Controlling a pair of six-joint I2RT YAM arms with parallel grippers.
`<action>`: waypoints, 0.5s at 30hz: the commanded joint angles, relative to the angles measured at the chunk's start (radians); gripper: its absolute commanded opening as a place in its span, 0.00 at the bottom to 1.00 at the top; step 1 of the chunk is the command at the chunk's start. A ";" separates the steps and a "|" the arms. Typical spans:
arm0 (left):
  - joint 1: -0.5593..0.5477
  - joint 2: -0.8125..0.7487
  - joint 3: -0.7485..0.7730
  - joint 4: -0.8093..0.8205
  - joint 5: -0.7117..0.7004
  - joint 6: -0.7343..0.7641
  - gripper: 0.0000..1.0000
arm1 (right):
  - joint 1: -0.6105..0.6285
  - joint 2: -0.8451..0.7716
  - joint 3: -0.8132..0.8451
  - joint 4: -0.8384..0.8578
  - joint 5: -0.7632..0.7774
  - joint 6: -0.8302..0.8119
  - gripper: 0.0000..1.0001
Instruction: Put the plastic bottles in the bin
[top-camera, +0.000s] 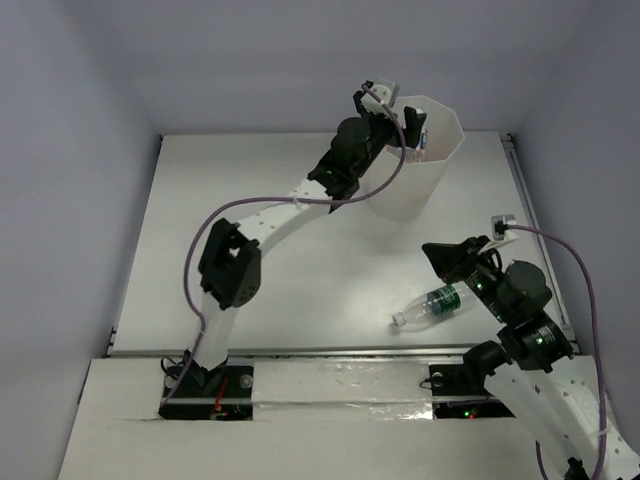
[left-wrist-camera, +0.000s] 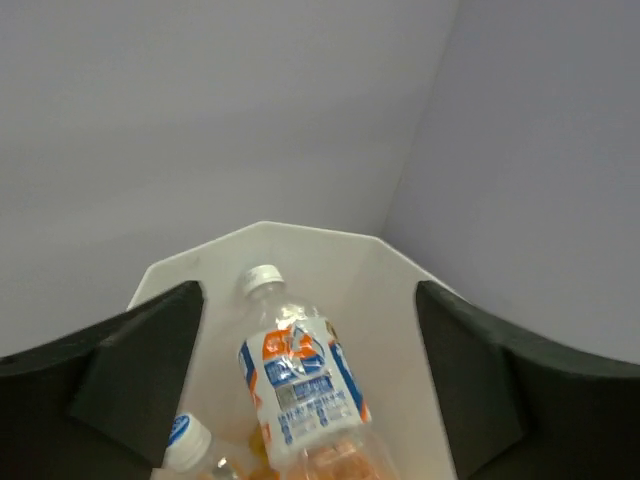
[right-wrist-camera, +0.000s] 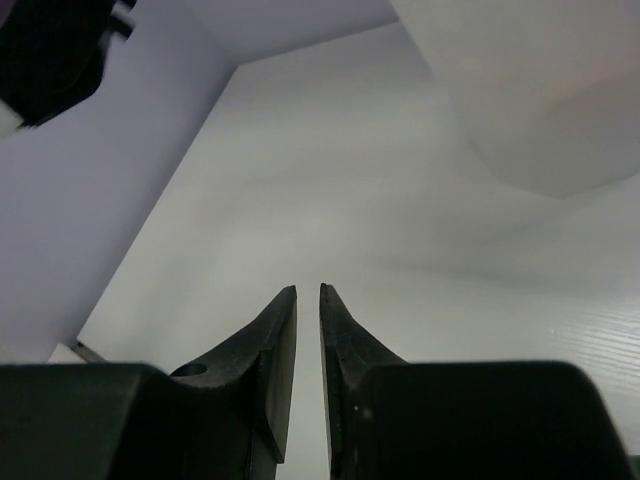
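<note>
The white bin (top-camera: 425, 165) stands at the back of the table. My left gripper (top-camera: 413, 128) hangs over its rim, open and empty. In the left wrist view the left gripper (left-wrist-camera: 308, 296) has both fingers (left-wrist-camera: 150, 350) spread wide over the bin's inner wall (left-wrist-camera: 385, 300). A clear bottle with a blue and orange label (left-wrist-camera: 300, 385) lies inside, touching neither finger. A second bottle's white and blue cap (left-wrist-camera: 186, 441) shows beside it. A green-labelled bottle (top-camera: 436, 304) lies on the table. My right gripper (top-camera: 432, 252) is just behind it, shut and empty (right-wrist-camera: 308, 292).
The bin's outer wall (right-wrist-camera: 530, 100) fills the upper right of the right wrist view, and part of the left arm (right-wrist-camera: 50, 50) shows at its upper left. The table's right rail (top-camera: 530, 215) runs close to the right arm.
</note>
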 joint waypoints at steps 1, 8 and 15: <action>-0.005 -0.305 -0.249 0.134 0.070 0.006 0.77 | 0.009 -0.054 0.092 -0.017 0.156 0.005 0.21; -0.120 -0.639 -0.742 0.126 0.143 0.034 0.40 | 0.009 -0.126 0.238 -0.051 0.401 -0.056 0.21; -0.278 -0.481 -0.734 -0.064 0.195 0.075 0.50 | 0.009 -0.164 0.305 -0.043 0.486 -0.052 0.45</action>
